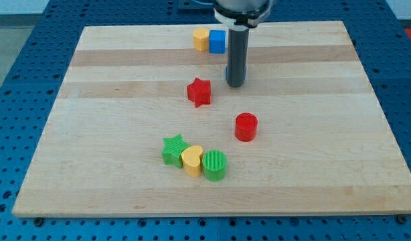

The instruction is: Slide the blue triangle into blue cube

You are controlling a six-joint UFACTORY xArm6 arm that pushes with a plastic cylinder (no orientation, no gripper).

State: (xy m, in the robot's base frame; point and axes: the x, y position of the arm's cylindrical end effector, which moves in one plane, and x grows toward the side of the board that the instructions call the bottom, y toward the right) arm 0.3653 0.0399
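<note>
The blue cube (217, 41) sits near the view's top edge of the wooden board (125, 67), touching a yellow block (201, 39) on its left. Only the edges of a blue triangle show, on both sides of the rod's lower end; the rod hides most of it. My tip (235, 85) rests on the board below and slightly right of the blue cube, to the right of the red star (199, 92) and apart from it.
A red cylinder (245, 126) stands below my tip. A green star (174, 148), a yellow heart (192, 159) and a green cylinder (215, 165) sit together in a row toward the view's bottom. Blue perforated table surrounds the board.
</note>
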